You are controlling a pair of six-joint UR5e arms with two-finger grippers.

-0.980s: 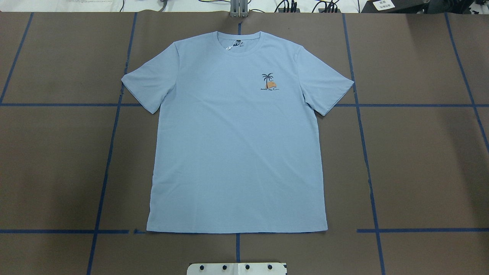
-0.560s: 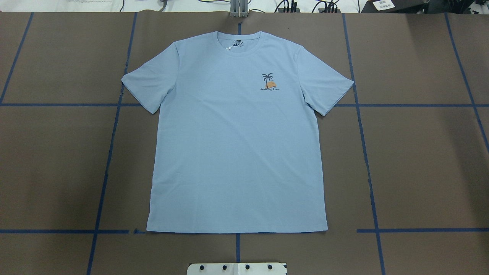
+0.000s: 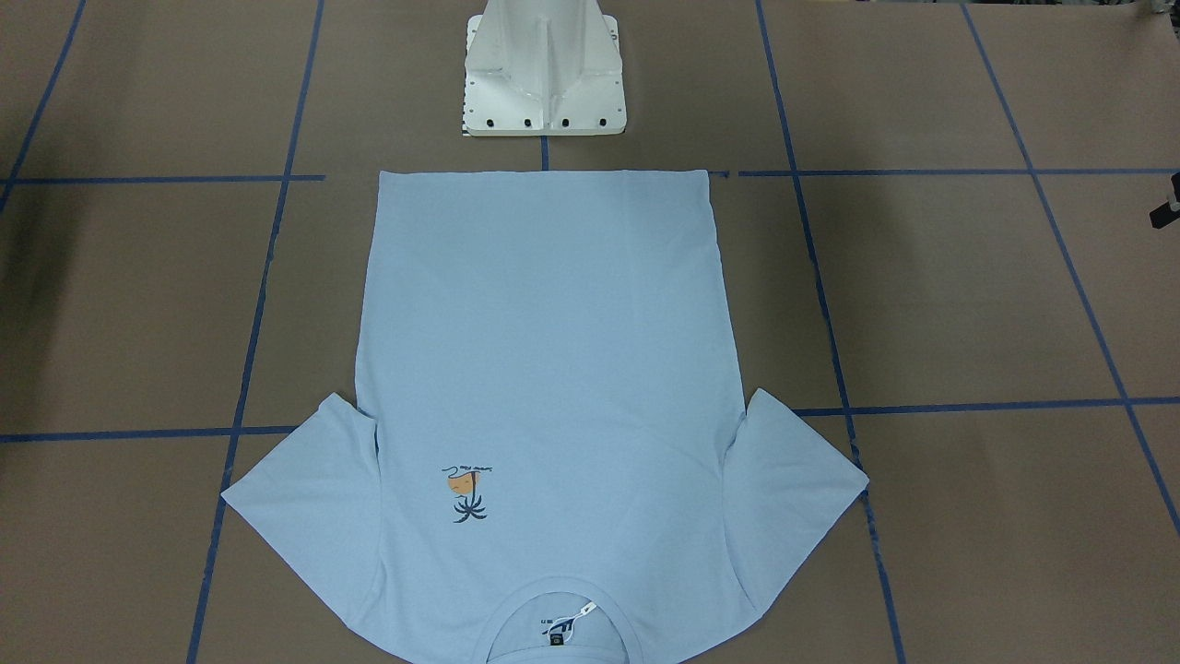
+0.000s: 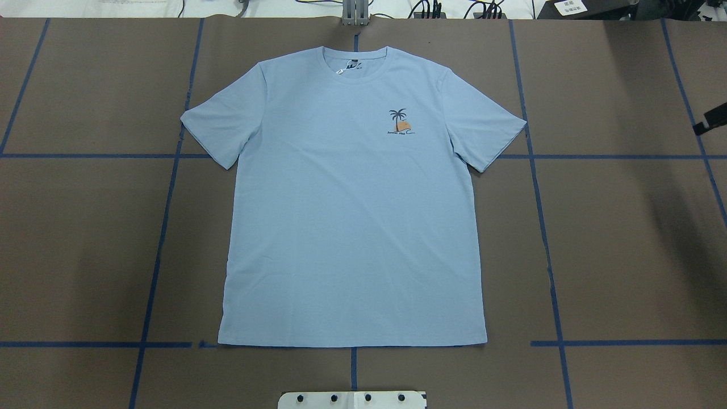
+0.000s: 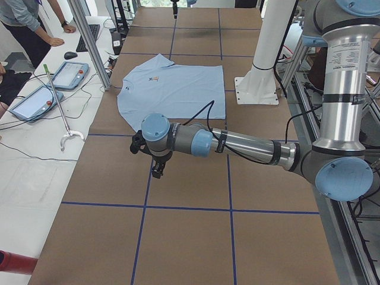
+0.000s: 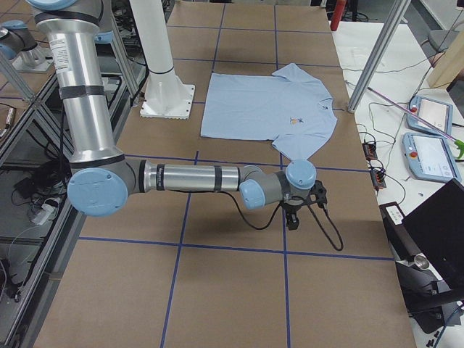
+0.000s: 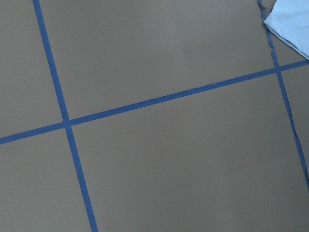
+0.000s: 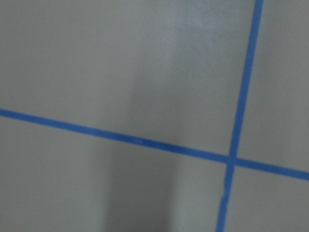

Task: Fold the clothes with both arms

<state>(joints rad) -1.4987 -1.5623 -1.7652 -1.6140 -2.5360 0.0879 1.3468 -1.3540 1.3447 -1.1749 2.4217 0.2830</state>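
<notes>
The light blue T-shirt (image 4: pixel 352 204) lies flat and spread out, print up, collar (image 4: pixel 356 59) at the far side, hem toward the robot base. My left gripper (image 5: pixel 157 172) hangs fingers-down over bare table, off the shirt's left sleeve (image 5: pixel 127 110); only a black bit of it shows at the edge of the front-facing view (image 3: pixel 1167 205). My right gripper (image 6: pixel 292 220) hangs over the table beyond the right sleeve (image 6: pixel 308 148), and a black part of it pokes into the overhead view (image 4: pixel 713 118). I cannot tell whether either is open or shut. The left wrist view catches a sleeve corner (image 7: pixel 292 24).
The brown table top carries a grid of blue tape lines (image 4: pixel 539 156). The white pedestal base (image 3: pixel 544 83) stands just behind the hem. Beyond the table's far edge are a metal post (image 5: pixel 89 41), tablets (image 5: pixel 68 74), cables and a person (image 5: pixel 27 21).
A black part of the right gripper has come into the overhead view at its right edge. The shirt has not moved.
</notes>
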